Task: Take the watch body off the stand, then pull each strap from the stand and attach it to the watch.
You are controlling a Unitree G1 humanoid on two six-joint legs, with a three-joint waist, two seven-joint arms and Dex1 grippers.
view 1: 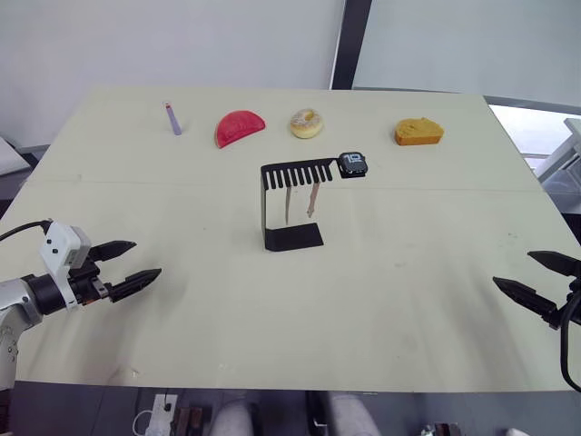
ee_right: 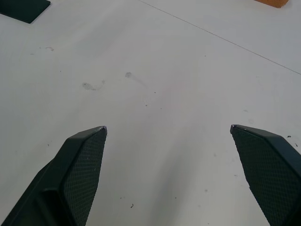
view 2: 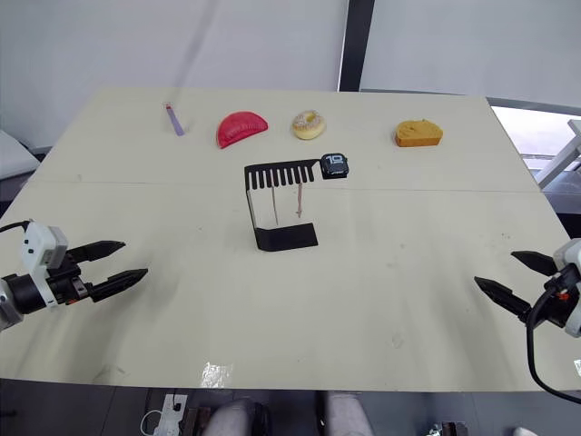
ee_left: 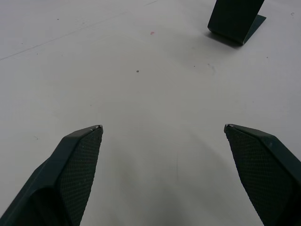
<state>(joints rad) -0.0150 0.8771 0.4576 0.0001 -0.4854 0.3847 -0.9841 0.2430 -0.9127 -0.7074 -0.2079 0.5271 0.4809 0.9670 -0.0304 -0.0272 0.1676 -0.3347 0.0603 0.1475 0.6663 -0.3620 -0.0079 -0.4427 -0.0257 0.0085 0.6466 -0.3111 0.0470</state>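
Note:
The black stand [view 1: 290, 207] rises from the middle of the pale table [view 1: 408, 272]. At the right end of its comb-slotted top arm sits the watch body [view 1: 353, 163], a small black case with light digits. Two thin pale pink straps [view 1: 311, 200] hang from the comb slots above the stand's flat base [ee_left: 235, 21]. My left gripper [view 1: 134, 262] hovers open over the table's front left, well away from the stand. At the front right edge my right gripper [view 1: 534, 275] is open too, with nothing between its fingers.
Along the far side of the table lie a purple stick [view 1: 172, 118], a red half-round piece [view 1: 239, 127], a pale doughnut [view 1: 307, 123] and an orange-yellow lump [view 1: 418, 133]. A seam line [view 1: 182, 182] crosses the table behind the stand.

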